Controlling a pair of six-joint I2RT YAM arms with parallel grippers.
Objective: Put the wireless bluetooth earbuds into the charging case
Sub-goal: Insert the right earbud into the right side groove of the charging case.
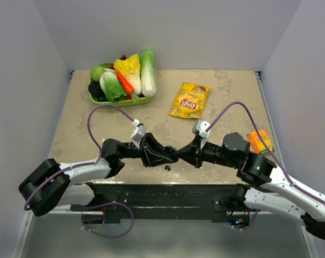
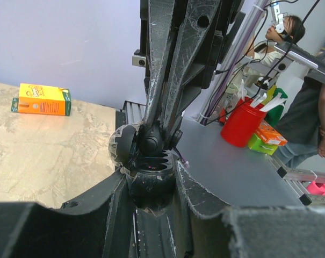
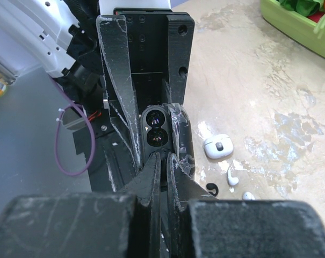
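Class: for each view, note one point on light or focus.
Top external view: soft, even light, faint shadows on the mottled beige tabletop. Left wrist view: the orange cardboard box is sharp, the near black foreground is blurred. Right wrist view: the right claw blurs toward the bottom edge; the black open charging case is sharp.

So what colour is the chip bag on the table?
The chip bag is yellow with a red logo, clearest in the top external view.

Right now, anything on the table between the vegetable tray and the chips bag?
Nothing. The top view shows only bare tabletop between the vegetable tray and the chips bag.
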